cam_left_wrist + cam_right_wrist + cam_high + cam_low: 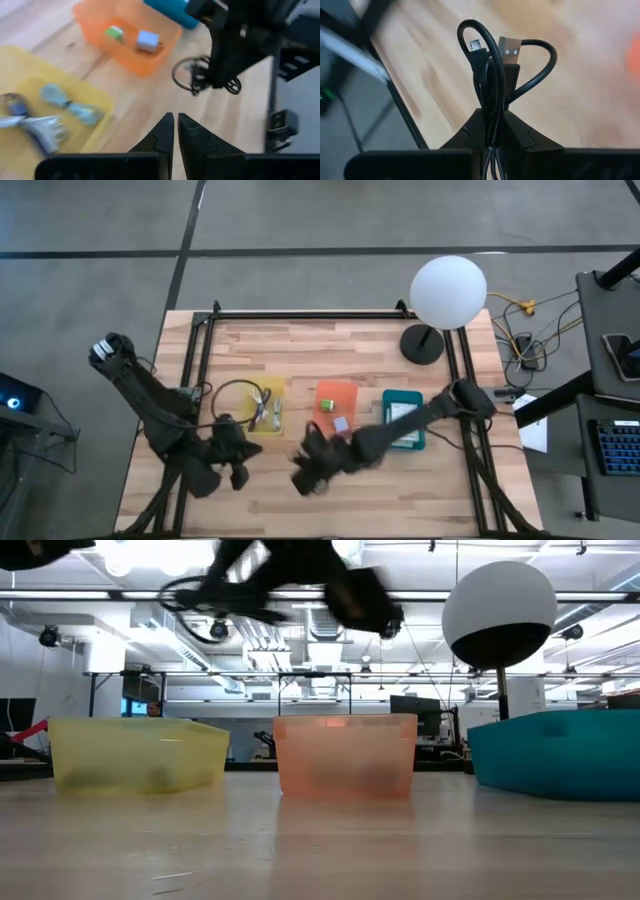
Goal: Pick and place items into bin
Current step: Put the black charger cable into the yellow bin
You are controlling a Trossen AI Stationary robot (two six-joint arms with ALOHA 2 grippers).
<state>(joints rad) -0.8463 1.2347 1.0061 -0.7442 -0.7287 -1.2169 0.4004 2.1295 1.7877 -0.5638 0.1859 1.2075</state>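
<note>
Black cord [492, 75] pinched in right claw [492, 117] near orange bin [337, 408].

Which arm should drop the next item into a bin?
Right, probably. The right gripper is already shut on a black USB cable above the bare table, near the yellow bin. The left gripper is shut and holds nothing.

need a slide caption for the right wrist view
Right gripper shut on a coiled black USB cable, held above the wooden table.
</note>
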